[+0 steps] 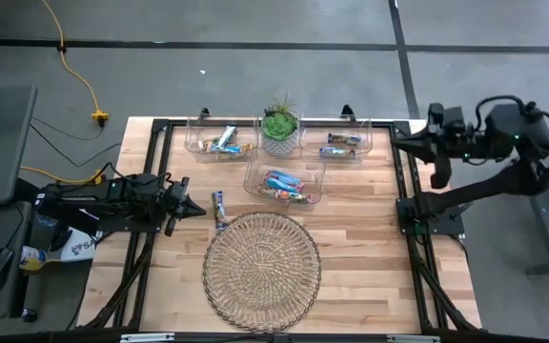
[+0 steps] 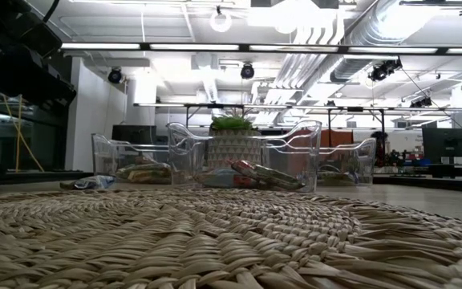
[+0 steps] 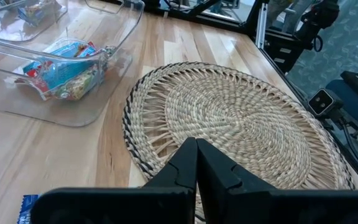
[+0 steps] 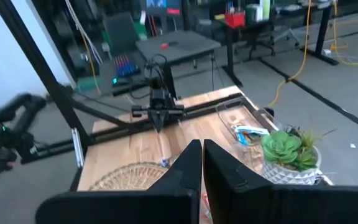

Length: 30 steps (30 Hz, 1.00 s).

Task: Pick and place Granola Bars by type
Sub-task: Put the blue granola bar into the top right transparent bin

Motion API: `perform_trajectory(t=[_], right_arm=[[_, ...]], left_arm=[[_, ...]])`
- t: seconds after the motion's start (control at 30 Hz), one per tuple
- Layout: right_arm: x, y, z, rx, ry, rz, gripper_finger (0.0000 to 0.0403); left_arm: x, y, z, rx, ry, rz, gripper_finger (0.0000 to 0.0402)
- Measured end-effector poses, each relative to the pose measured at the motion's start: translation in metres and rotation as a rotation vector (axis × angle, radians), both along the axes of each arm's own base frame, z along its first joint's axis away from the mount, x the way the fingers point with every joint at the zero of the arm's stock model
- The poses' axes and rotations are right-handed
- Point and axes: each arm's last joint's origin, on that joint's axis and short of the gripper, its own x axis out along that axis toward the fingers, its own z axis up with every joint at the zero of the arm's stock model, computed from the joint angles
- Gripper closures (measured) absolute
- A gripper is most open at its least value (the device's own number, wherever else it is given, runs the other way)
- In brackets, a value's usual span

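Hovering low at the surface's left edge, my left end effector (image 1: 198, 211) has its fingers pressed together, empty. High view: one granola bar (image 1: 219, 209) lies loose just beside it, near the wicker tray (image 1: 262, 271); other bars sit in three clear bins (image 1: 285, 184) around a potted plant (image 1: 279, 127). Left wrist view catches only that bar's blue corner. My right end effector (image 1: 441, 175) moves high over the right edge, fingers together.

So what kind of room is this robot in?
Probably a robot lab or workshop. There are bare pipes and ducts on the ceiling, desks with computer screens behind the wooden table, and a yellow cable running across the grey floor.
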Motion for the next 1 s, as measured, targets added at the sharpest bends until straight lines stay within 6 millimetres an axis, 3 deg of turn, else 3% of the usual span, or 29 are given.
perform_trajectory(t=[0.17,0.57,1.0], right_arm=[[-0.022,-0.002,-0.04,0.028,-0.097,-0.01,0.0402],[-0.045,-0.003,-0.129,0.029,-0.225,0.015,0.0402],[-0.035,-0.002,-0.21,-0.002,-0.355,0.002,0.0403]], left_arm=[[0.0,0.0,0.0,0.0,0.0,0.0,0.0401],[0.0,0.0,0.0,0.0,0.0,0.001,0.0401],[0.0,0.0,0.0,0.001,0.0,0.002,0.0401]])
